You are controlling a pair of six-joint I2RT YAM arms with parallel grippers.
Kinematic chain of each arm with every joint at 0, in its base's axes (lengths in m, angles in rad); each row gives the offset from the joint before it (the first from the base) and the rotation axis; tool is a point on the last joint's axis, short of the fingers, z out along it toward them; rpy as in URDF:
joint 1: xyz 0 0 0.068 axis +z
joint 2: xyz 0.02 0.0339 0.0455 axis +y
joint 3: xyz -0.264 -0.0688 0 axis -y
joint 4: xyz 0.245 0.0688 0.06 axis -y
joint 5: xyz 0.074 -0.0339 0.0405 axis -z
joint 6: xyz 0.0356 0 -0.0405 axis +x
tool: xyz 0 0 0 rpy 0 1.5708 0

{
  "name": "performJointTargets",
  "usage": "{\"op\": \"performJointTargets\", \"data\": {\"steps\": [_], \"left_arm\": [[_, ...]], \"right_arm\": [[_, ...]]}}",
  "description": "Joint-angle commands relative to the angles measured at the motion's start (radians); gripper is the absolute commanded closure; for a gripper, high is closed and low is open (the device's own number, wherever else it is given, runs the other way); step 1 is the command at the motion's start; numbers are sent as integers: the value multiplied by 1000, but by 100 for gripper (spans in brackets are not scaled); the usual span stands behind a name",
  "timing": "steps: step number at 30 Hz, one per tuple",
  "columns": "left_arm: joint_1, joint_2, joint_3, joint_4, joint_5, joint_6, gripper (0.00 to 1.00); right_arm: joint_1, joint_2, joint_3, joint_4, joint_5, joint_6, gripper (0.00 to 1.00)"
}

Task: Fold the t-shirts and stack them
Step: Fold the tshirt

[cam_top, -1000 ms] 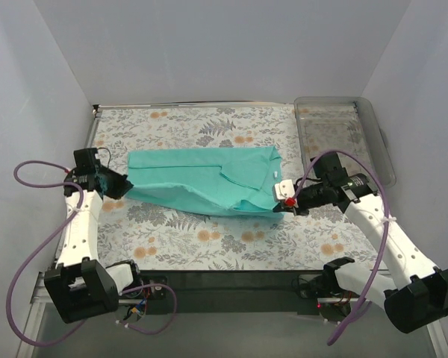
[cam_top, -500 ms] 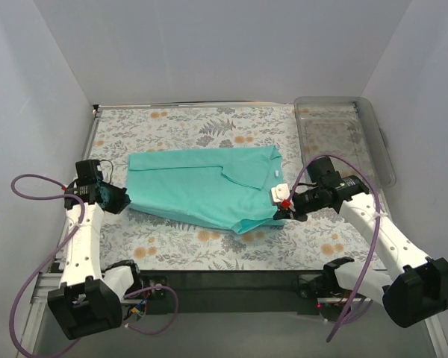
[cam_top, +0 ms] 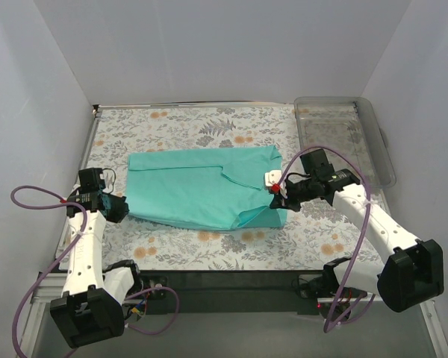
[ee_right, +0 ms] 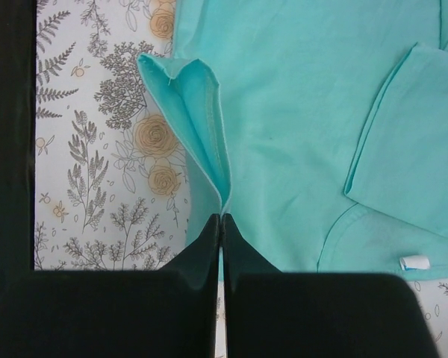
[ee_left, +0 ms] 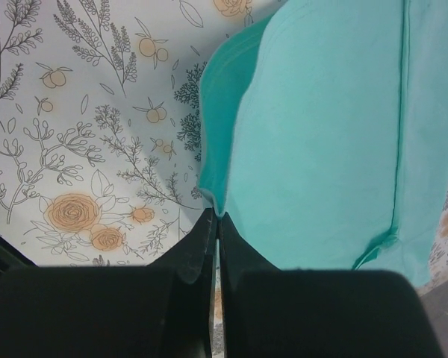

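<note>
Top view: the t-shirt (cam_top: 201,190) lies spread across the middle of the floral table (cam_top: 172,123), with a clear bin (cam_top: 343,134) at its 2 o'clock. The left gripper (cam_top: 122,209) is at the t-shirt's 8 o'clock corner and the right gripper (cam_top: 278,195) at its 4 o'clock edge.

Left wrist view: the jaws are pressed together, pinching the t-shirt's hem at 6 o'clock.

Right wrist view: the jaws pinch a raised fold of the t-shirt. A white tag (ee_right: 414,262) shows at 4 o'clock.
</note>
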Motion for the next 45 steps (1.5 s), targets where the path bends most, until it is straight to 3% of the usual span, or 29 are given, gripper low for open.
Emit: {"op": "performJointTargets", "data": {"steps": [1, 8, 16, 28, 45], "left_arm": [[5, -9, -13, -13, -56, -26, 100], [5, 49, -33, 65, -50, -43, 100], [5, 167, -10, 185, 50, -2, 100], [6, 242, 58, 205, -33, 1, 100], [14, 386, 128, 280, -20, 29, 100]], "right_arm": [[-8, 26, 58, 77, 11, 74, 99], [-75, 28, 71, 114, 28, 92, 99], [-83, 86, 103, 134, 11, 107, 99], [-102, 150, 149, 162, 34, 147, 99], [-117, 227, 198, 188, 77, 204, 99]]}}
